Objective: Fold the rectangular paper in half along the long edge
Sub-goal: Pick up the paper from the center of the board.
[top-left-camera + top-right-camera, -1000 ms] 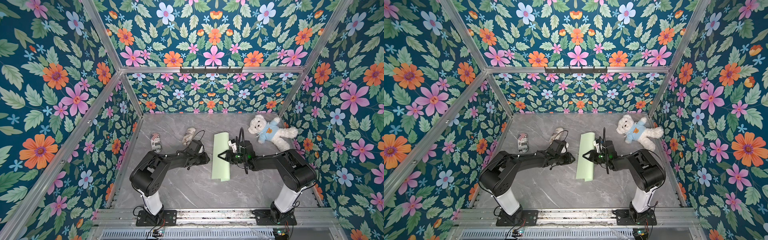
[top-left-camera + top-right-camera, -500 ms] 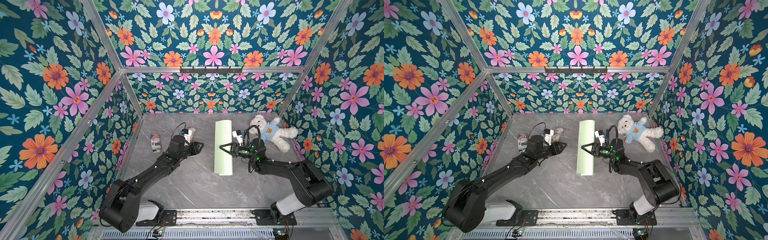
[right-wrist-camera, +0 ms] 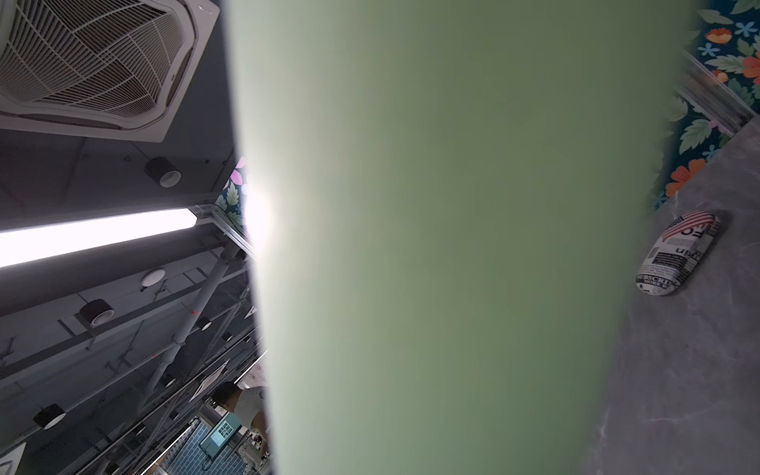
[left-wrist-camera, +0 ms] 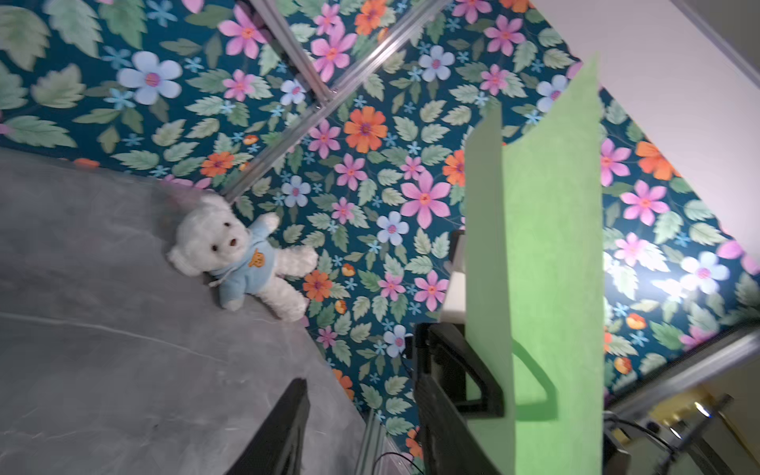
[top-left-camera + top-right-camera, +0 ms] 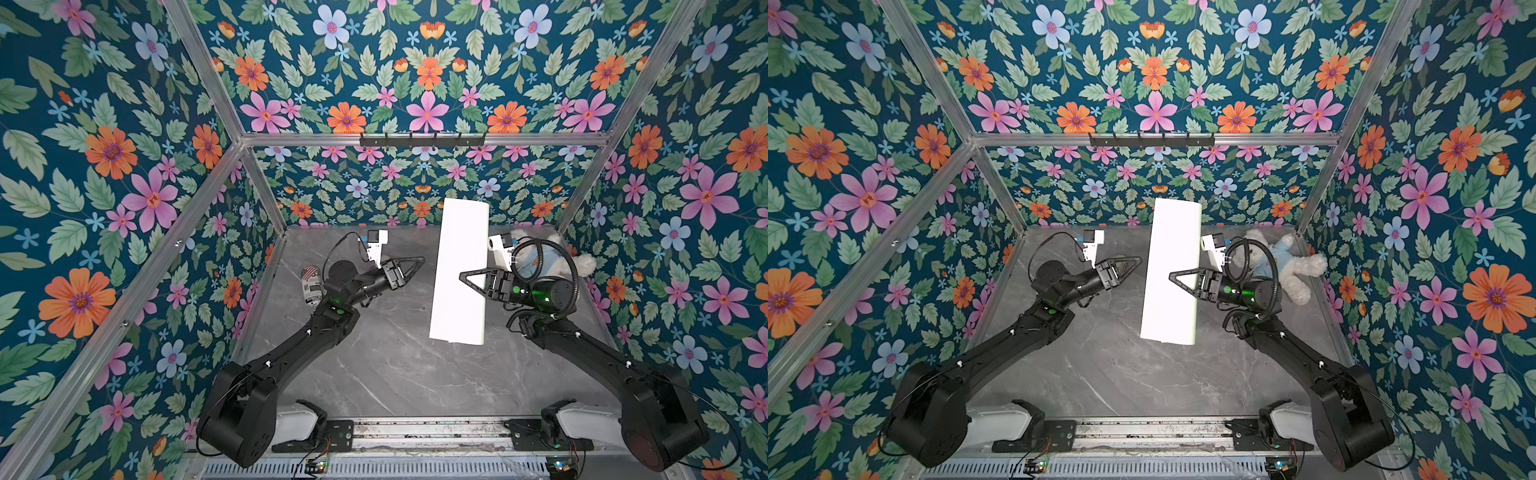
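The rectangular paper (image 5: 453,249) (image 5: 1171,249) hangs above the table as a long upright strip, doubled over, and glares near white in both top views. It looks green in the left wrist view (image 4: 551,246), where two layers show. My right gripper (image 5: 467,277) (image 5: 1177,277) is shut on its right side, about halfway along, with one finger lying over the sheet. In the right wrist view the paper (image 3: 452,246) fills the middle and hides the jaws. My left gripper (image 5: 417,264) (image 5: 1136,262) (image 4: 364,411) hovers just left of the paper, open and holding nothing.
A white teddy bear (image 5: 548,259) (image 5: 1287,266) (image 4: 242,255) in a blue top lies at the back right, behind my right wrist. A newsprint-patterned case (image 5: 311,286) (image 3: 678,255) lies at the left wall by my left arm. Floral walls enclose the grey table (image 5: 395,374).
The paper has risen off the table, carried up and back by my right gripper. My left gripper has lifted too, staying just left of the paper, and its jaws have widened.
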`<action>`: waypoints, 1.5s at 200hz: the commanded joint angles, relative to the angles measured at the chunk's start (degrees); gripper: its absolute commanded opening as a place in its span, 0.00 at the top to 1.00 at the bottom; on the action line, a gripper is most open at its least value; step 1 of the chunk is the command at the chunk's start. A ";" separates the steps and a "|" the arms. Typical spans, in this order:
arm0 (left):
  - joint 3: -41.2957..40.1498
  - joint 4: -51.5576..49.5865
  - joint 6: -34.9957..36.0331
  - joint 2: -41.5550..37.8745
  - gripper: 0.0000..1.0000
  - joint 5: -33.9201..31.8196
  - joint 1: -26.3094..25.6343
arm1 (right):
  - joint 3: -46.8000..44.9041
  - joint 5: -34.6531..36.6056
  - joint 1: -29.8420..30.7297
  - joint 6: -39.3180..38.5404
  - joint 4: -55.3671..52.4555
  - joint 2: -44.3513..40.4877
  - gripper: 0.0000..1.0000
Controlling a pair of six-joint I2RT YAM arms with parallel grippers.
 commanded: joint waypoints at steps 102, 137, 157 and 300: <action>8.68 -9.19 4.60 0.25 0.51 -0.31 -9.08 | 7.99 0.93 -0.49 -2.11 -9.06 1.87 0.55; 9.75 -13.81 7.35 0.20 0.53 -1.61 -10.08 | 8.84 1.48 -0.57 -3.27 -10.72 2.24 0.54; 10.09 -14.60 7.74 0.72 0.59 -1.29 -10.36 | 9.39 1.74 -0.61 -5.40 -13.56 1.98 0.53; 12.56 -22.95 13.25 -1.00 1.00 -3.92 -10.72 | 8.98 1.87 -3.24 -10.85 -21.04 -0.31 0.47</action>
